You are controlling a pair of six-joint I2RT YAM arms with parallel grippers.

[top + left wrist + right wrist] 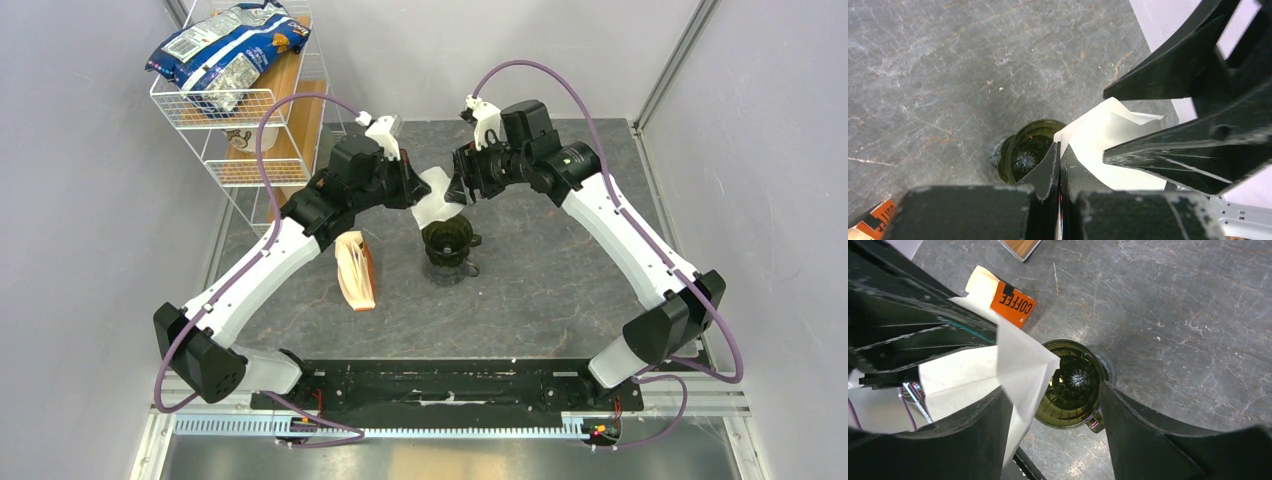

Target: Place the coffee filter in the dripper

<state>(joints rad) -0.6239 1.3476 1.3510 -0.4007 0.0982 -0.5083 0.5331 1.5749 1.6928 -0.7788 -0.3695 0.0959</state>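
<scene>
The coffee filter [434, 200], a thin white paper cone, hangs in the air just above and behind the dripper [449, 240]. My left gripper [418, 190] is shut on one edge of it. In the left wrist view the jaws [1060, 147] pinch the paper [1098, 135], with the dripper [1029, 150] below. My right gripper [462, 188] stands open at the filter's other side. In the right wrist view the filter [1015, 365] rests against my left finger [973, 435]. The olive-green dripper [1075, 390] sits upright below the gap of the right gripper [1052, 390].
A tan, orange-edged packet of filters [357, 270] lies left of the dripper, its orange label [1013, 302] also seen from the right wrist. A white wire rack [235, 110] holding bags stands at the back left. Metal frame posts [675, 60] mark the back corners.
</scene>
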